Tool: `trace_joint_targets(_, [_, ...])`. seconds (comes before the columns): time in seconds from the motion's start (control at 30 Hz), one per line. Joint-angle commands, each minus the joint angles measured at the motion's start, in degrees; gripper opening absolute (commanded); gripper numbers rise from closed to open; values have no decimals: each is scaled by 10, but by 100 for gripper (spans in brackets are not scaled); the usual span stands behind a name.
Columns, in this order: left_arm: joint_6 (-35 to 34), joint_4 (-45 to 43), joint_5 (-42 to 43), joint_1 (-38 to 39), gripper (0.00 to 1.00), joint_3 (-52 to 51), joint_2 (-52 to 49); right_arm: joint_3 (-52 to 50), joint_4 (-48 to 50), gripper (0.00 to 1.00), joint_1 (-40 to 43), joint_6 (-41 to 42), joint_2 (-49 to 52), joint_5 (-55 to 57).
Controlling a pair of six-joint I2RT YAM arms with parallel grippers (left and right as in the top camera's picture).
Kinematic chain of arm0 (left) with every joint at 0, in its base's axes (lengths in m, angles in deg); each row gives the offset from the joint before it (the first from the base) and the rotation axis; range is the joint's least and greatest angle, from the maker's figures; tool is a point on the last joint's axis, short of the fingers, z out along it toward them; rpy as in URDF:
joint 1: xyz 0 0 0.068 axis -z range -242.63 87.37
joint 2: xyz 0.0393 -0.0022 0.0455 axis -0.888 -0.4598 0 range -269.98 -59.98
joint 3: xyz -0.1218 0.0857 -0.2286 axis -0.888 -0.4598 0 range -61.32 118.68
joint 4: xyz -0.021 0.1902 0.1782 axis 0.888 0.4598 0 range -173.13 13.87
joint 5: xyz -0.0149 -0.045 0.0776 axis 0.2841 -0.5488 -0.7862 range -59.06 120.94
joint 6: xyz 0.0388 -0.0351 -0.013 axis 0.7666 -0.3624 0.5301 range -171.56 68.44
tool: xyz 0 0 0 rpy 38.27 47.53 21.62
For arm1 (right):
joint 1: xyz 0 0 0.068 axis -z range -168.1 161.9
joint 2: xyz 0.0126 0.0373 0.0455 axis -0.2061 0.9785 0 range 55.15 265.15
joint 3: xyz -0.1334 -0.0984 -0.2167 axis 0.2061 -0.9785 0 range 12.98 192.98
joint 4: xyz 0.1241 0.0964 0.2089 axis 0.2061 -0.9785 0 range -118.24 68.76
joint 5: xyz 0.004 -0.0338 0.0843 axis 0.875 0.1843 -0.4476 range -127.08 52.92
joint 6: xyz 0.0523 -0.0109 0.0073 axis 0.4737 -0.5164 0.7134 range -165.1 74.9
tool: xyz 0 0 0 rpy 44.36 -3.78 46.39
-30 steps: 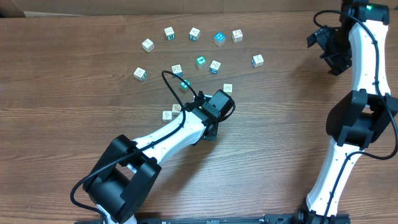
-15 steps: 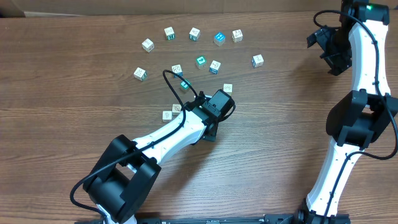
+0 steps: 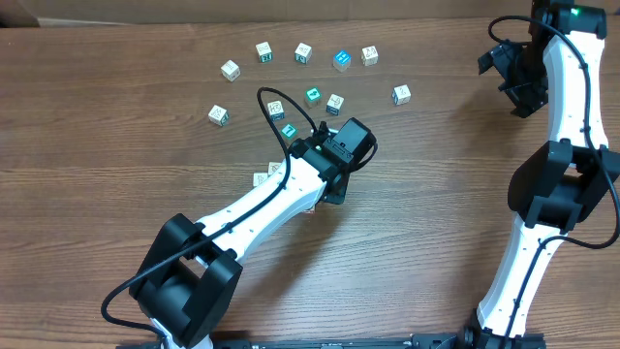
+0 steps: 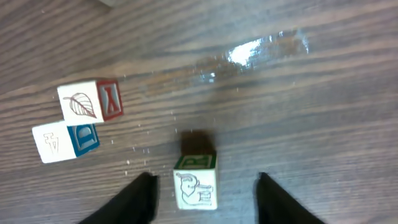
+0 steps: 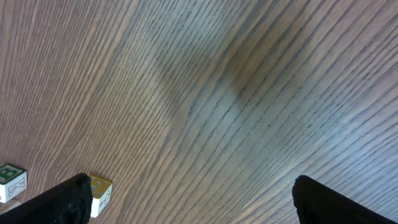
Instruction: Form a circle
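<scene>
- The left gripper hangs low over the wooden table with its jaws apart.
- A pale cube with green print sits on the table below its fingers.
- The circle shows only in part: two pale cubes touch each other just beside the left forearm, and the arm hides the rest.
- The right gripper is spread wide over bare wood, well apart at the far right.

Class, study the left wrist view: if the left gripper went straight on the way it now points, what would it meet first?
Probably the green-topped cube, which sits just ahead of the left gripper, on the table below its open jaws. The jaws would likely pass either side of it and reach the table. Depth is unclear.
</scene>
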Motion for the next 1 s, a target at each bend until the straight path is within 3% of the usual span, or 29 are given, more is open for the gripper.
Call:
trace_joint_targets(0.0, [5, 10, 24, -2, 34, 12, -7, 10, 1, 100, 1, -2, -16, 1])
trace_joint_targets(0.07, [5, 18, 24, -2, 26, 12, -7, 10, 1, 100, 1, -2, -16, 1])
trace_joint_targets(0.13, [5, 27, 24, -2, 26, 11, -7, 10, 1, 100, 1, -2, -16, 1])
trace_joint_targets(0.3, [4, 44, 24, -2, 42, 9, -12, 10, 1, 100, 1, -2, -16, 1])
trace_joint_targets(0.47, [0, 21, 24, -2, 48, -25, -14, 10, 1, 100, 1, -2, -16, 1])
trace_joint_targets(0.97, [-4, -44, 23, -1, 50, -91, -14, 10, 1, 100, 1, -2, -16, 1])
